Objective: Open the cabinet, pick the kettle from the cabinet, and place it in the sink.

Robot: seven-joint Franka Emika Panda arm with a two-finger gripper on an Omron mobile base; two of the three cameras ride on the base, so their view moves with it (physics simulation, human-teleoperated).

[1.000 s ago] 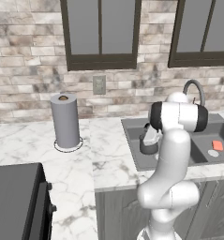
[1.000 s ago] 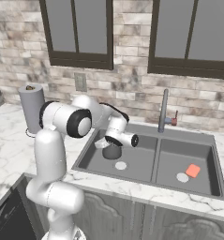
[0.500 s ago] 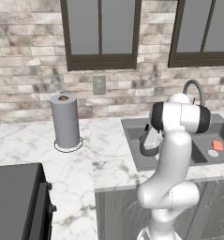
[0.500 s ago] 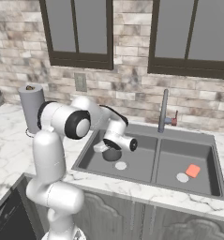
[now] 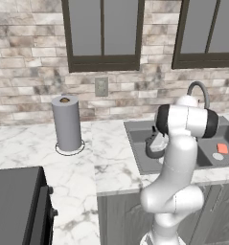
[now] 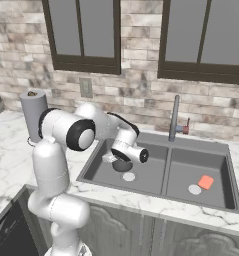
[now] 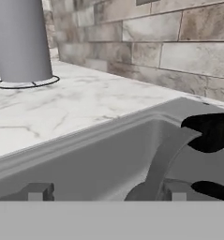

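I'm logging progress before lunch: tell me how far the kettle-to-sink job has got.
Done, by the look of it: the kettle sits in the left basin of the sink. In hand: the gripper hangs low in that basin by the kettle, fingers wide apart, gripping nothing. Left: probably just lifting the arm clear.

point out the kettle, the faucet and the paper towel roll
kettle [image 6: 122, 165], right base view, on its dark round body in the left basin
faucet [image 6: 174, 119], right base view, on its upright neck
paper towel roll [image 5: 67, 123], left base view, on the middle of its grey side
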